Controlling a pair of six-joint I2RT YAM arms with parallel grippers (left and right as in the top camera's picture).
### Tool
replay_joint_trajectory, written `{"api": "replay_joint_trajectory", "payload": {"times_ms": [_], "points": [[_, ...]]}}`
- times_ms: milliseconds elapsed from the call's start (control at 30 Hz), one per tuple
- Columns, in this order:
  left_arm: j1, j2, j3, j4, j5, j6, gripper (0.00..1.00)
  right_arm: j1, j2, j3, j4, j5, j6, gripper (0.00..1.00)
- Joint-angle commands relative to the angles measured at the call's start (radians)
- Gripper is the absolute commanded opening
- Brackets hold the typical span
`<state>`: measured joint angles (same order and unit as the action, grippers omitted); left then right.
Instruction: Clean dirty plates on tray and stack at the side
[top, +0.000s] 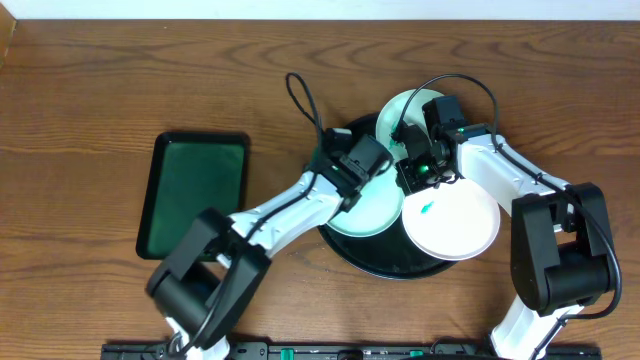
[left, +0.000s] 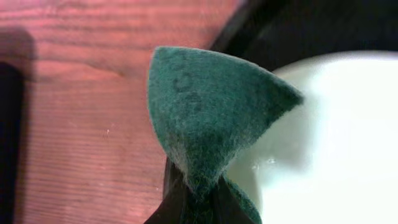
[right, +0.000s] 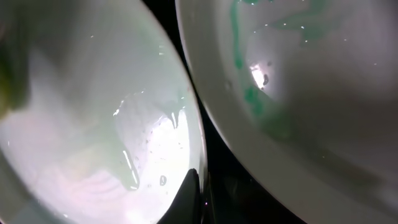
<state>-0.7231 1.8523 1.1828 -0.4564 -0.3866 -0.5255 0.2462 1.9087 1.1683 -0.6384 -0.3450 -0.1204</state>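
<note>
Two arms meet over the tray (top: 385, 262), and the coming move depends on the left one. The left gripper (left: 196, 202) has its jaws pinched narrow on a folded green scouring pad (left: 211, 112). The pad stands at the left rim of the middle plate (top: 365, 212), and in the wrist view the plate's face lies to the right of it, so I judge the wipe must run inward.

The right gripper (top: 412, 172) hangs close beside, between the upper plate (top: 405, 108) and the white plate (top: 460, 228). One dark fingertip (right: 189, 199) shows at a wet rim, and its jaws stand shut. This arm crowds the sweep.

The white plate, smeared teal, lies nearer the right arm. A rectangular green tray (top: 195, 195) sits on the bench (top: 100, 80), well apart.
</note>
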Motion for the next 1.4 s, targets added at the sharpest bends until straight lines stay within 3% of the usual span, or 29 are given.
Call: {"api": "replay_joint_trajectory", "payload": {"times_ms": [0, 167, 367, 467, 600, 800, 933, 1133, 1367], "points": [[0.013, -0.068, -0.006, 0.062, 0.138, -0.026, 0.07, -0.005, 0.006, -0.003, -0.004, 0.031, -0.008, 0.01], [0.012, -0.032, -0.008, 0.176, 0.365, -0.026, 0.07, -0.005, 0.006, -0.003, -0.005, 0.031, -0.008, 0.01], [0.017, 0.019, -0.009, 0.134, 0.374, -0.011, 0.07, -0.005, 0.006, -0.003, -0.006, 0.031, -0.008, 0.01], [0.029, 0.026, -0.021, 0.094, 0.307, 0.05, 0.07, -0.005, 0.006, -0.003, -0.008, 0.031, -0.008, 0.01], [0.056, 0.026, -0.037, 0.02, 0.079, 0.05, 0.07, -0.005, 0.006, -0.003, -0.008, 0.031, -0.008, 0.01], [0.098, 0.006, -0.036, -0.02, -0.003, 0.034, 0.07, -0.004, 0.006, -0.003, -0.007, 0.027, 0.005, 0.01], [0.124, -0.091, -0.036, -0.021, -0.002, -0.03, 0.07, -0.003, 0.002, -0.003, -0.004, 0.006, 0.019, 0.01], [0.153, -0.307, -0.036, -0.04, 0.061, -0.034, 0.07, -0.002, -0.049, -0.003, 0.016, -0.092, 0.018, 0.01], [0.239, -0.517, -0.036, -0.162, 0.061, -0.033, 0.07, 0.053, -0.185, -0.003, 0.022, -0.038, 0.018, 0.01]]}}
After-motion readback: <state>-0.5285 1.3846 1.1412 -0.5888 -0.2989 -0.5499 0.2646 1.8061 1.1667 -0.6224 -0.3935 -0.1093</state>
